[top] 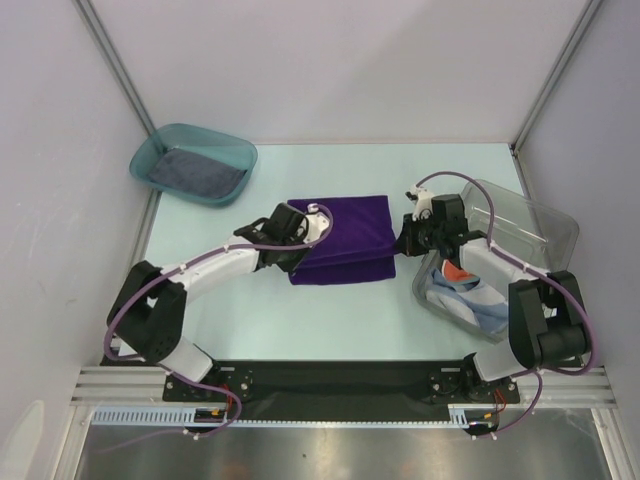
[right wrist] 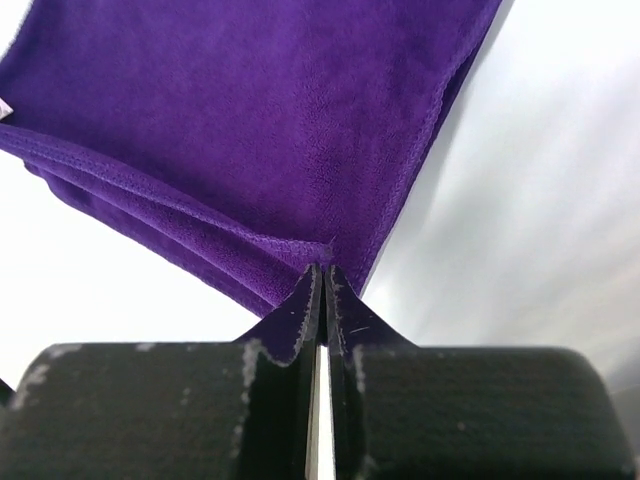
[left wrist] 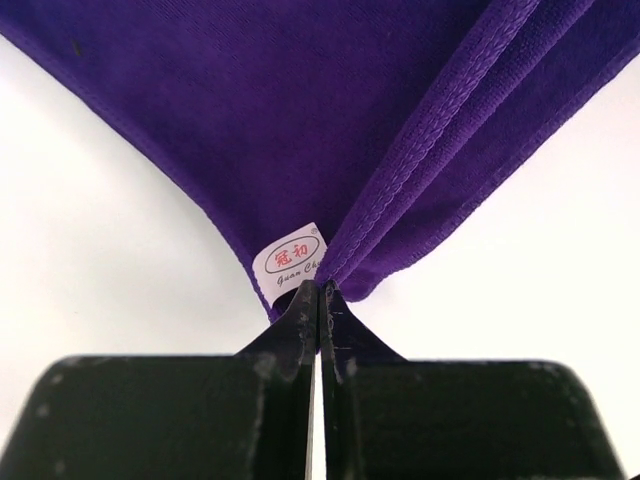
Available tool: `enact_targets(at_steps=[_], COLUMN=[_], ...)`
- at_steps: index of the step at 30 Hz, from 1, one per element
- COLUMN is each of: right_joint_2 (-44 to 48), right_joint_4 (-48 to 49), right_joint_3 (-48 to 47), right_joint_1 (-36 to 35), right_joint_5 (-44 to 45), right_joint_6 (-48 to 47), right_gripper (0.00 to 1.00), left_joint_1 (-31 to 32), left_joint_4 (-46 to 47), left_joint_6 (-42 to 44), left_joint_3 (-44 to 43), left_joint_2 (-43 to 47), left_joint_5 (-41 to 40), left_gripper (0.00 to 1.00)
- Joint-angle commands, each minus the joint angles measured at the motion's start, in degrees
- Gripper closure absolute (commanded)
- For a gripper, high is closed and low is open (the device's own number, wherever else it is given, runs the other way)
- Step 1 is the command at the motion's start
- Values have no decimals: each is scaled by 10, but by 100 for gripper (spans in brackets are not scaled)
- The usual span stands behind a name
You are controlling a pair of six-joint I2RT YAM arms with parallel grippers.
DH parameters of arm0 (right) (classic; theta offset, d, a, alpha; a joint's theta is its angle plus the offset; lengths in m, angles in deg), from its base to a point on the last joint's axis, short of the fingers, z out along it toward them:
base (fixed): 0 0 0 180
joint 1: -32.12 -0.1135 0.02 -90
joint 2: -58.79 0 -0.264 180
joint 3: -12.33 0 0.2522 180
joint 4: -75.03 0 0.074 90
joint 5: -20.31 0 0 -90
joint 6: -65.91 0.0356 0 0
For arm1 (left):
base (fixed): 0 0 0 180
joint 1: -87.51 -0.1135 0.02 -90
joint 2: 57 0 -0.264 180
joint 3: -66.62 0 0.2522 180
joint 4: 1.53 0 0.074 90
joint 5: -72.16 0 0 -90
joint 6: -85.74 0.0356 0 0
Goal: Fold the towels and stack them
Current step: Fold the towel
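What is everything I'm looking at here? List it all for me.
purple towel: one, deep purple, folded, middle of table
grey towel: one, dark grey-blue, inside teal tray
crumpled towels: number unclear, light blue and orange-red, inside clear bin
teal tray: one, teal, far left corner
clear bin: one, see-through, right side
table: one, pale green, beneath everything
left gripper: one, black, shut on purple towel's left edge
right gripper: one, black, shut on purple towel's right edge

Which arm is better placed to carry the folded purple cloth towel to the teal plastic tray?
Probably left: the left gripper, shut on a corner of the purple cloth towel, is nearer the teal plastic tray.
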Motion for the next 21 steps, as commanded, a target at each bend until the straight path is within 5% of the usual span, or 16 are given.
enact_targets(at_steps=[1, 10, 21], right_joint_2=[-18, -23, -12], right_joint_4=[-33, -45, -79], right_joint_3=[-26, -25, -38], right_joint_1=[-6, -21, -22], right_joint_5=[9, 24, 32], right_joint_6=[-19, -21, -23], right_gripper=[96, 89, 69], left_joint_1=[4, 11, 12], left_joint_4=[-12, -27, -54], left_joint_6=[-17, -29, -40], left_joint_3=[3, 6, -2], left_joint_2=[-9, -18, -16], left_joint_5=[8, 19, 23], left_gripper=[100, 85, 79])
